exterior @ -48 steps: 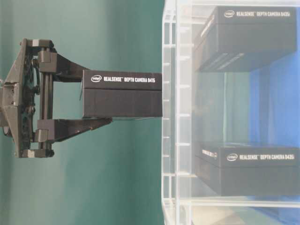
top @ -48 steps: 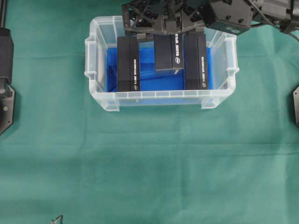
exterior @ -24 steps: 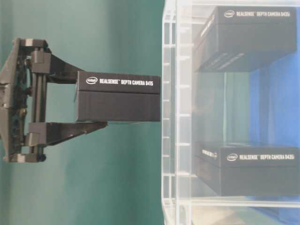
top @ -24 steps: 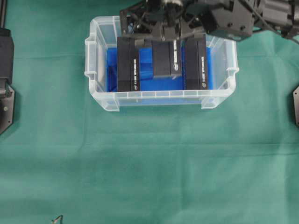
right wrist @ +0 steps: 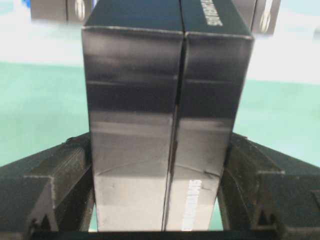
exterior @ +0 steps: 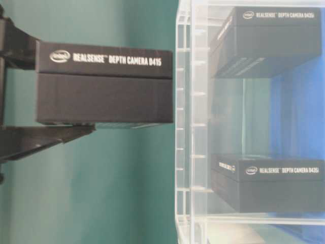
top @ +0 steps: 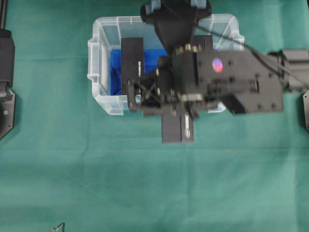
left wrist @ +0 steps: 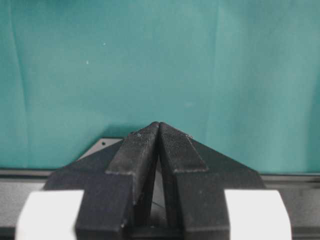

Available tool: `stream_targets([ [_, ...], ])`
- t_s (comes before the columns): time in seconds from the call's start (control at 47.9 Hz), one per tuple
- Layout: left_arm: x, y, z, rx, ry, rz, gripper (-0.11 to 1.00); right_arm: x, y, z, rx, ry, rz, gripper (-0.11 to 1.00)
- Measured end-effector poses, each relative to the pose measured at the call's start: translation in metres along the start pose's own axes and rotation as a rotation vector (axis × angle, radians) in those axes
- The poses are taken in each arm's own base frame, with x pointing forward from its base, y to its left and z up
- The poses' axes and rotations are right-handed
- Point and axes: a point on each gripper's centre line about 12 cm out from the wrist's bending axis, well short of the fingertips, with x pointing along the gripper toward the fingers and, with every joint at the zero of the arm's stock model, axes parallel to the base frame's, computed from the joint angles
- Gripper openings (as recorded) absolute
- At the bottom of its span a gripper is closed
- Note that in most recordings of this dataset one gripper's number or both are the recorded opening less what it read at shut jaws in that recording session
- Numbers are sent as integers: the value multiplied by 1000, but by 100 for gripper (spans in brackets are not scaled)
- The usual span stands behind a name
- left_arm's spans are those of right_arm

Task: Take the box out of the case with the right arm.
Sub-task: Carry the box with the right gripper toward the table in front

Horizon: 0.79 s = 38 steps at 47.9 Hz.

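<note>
My right gripper [top: 176, 116] is shut on a black box [top: 177, 128] lettered "RealSense Depth Camera D415". It holds the box over the green cloth just in front of the front wall of the case [top: 96, 72]. The wrist view shows the box [right wrist: 165, 125] squeezed between both fingers [right wrist: 60, 170]. At table level the box [exterior: 104, 84] hangs clear of the case's clear wall [exterior: 185, 122]. Two more black boxes [exterior: 269, 40] [exterior: 269, 180] stay inside on the blue floor. My left gripper [left wrist: 159, 125] is shut on nothing, above bare cloth.
The right arm's body [top: 222, 82] covers the case's middle and right side from above. The left arm [top: 6, 92] sits at the left edge, a black part [top: 305, 108] at the right edge. A small metal piece [top: 59, 226] lies at the bottom edge.
The right gripper has carried the box from over the case's middle across the front wall and out, towards the front of the table. The left arm has not moved.
</note>
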Motion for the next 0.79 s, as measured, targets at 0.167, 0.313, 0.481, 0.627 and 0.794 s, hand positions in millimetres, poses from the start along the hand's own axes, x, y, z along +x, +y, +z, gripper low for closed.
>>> stream_targets([
  [0.167, 0, 0, 0, 0, 0, 0, 0, -4, -5, -27, 12, 6, 9, 66],
  [0.313, -1, 0, 0, 0, -3, -1, 0, -8, -11, -51, 20, 13, 15, 66],
  [0.481, -1, 0, -1, 0, -3, -1, 0, -11, -16, -71, 17, 22, 22, 66],
  [0.627, -1, 0, -1, 0, -1, -2, 0, -12, -17, -71, 15, 25, 21, 66],
  [0.794, -3, 0, 0, 0, -8, -1, 0, -11, -16, -69, 19, 24, 19, 66],
])
